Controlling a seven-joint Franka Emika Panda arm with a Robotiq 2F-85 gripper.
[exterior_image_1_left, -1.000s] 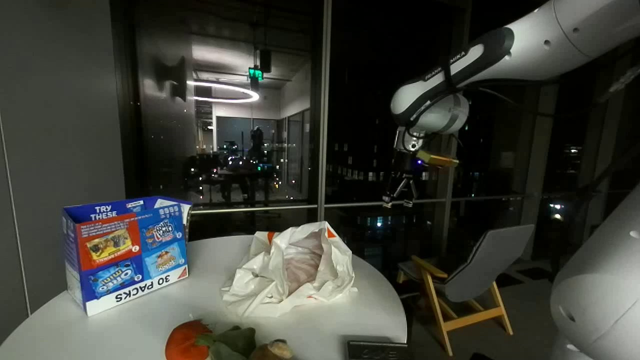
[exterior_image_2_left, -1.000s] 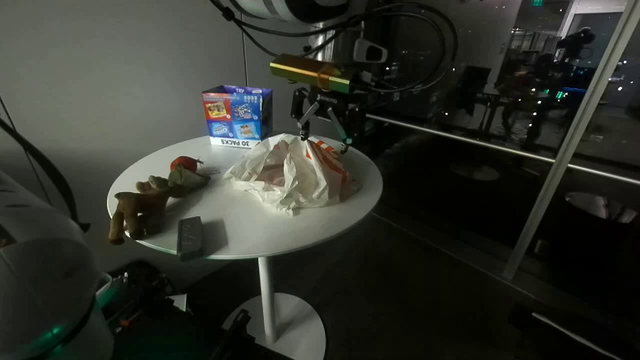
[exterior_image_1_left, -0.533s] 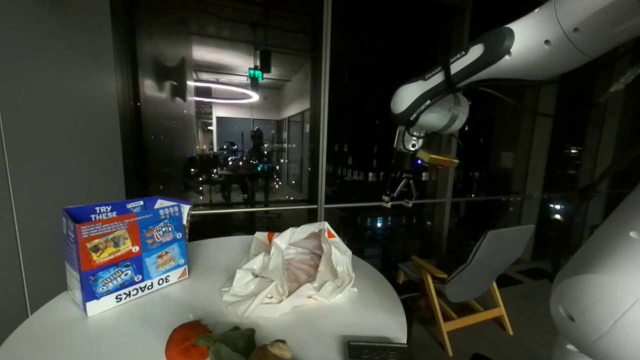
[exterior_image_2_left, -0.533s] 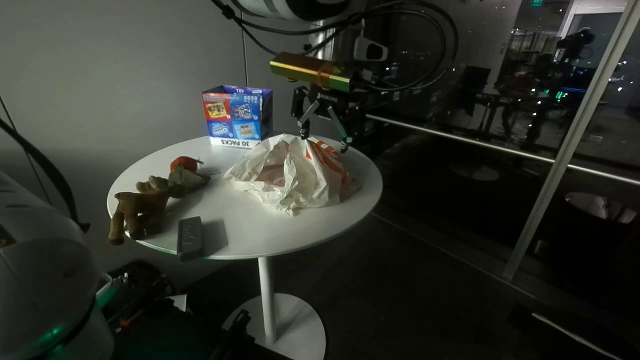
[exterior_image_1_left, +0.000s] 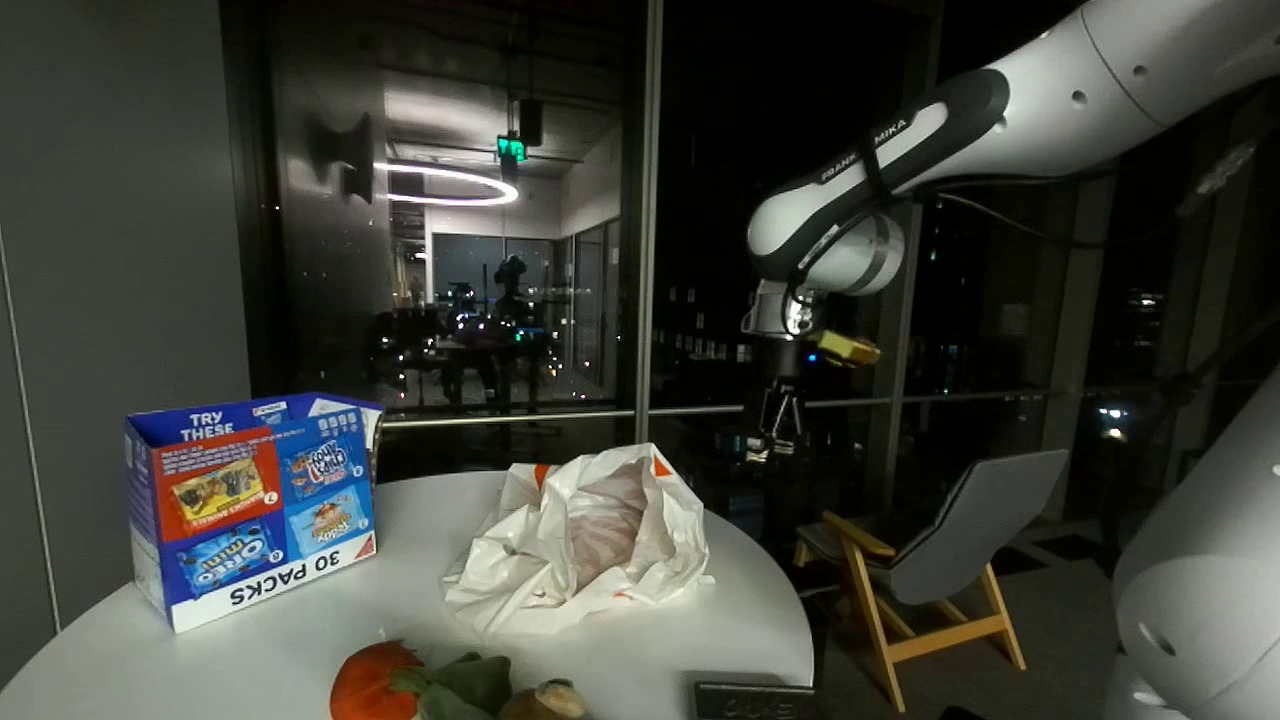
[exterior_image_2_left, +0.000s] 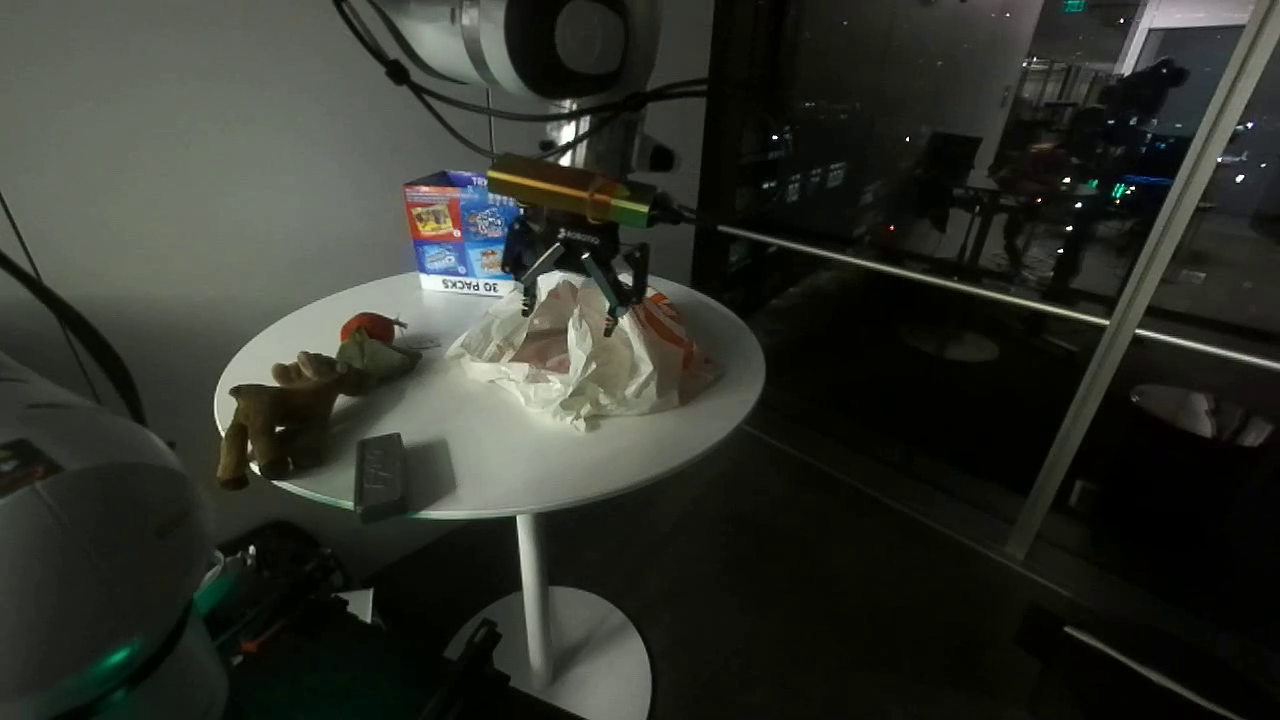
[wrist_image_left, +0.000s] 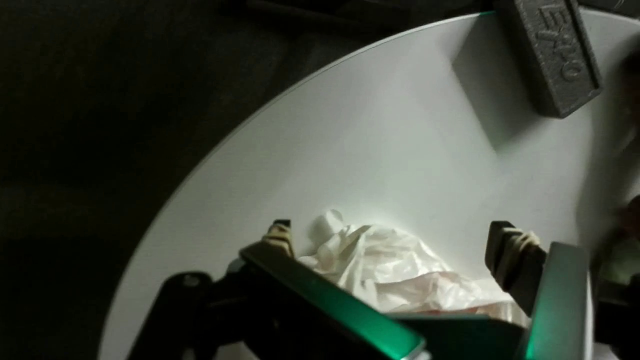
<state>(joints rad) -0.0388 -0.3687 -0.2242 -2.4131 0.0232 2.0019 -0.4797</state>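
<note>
In an exterior view, the bag (exterior_image_2_left: 600, 375) lies on the right half of the worktop (exterior_image_2_left: 500, 470), the box (exterior_image_2_left: 440, 240) behind it, upper left. The toy animal (exterior_image_2_left: 285, 405) is at the left edge, the eraser (exterior_image_2_left: 380, 475) at its lower right by the near rim. The hand (exterior_image_2_left: 569, 315) overlaps the top of the bag in the frame.

In an exterior view I see my gripper (exterior_image_1_left: 771, 450) hanging in the air, and on the round desk (exterior_image_1_left: 260, 650) there are a crumpled white bag (exterior_image_1_left: 548, 560) and a blue snack box (exterior_image_1_left: 270, 510)
</note>
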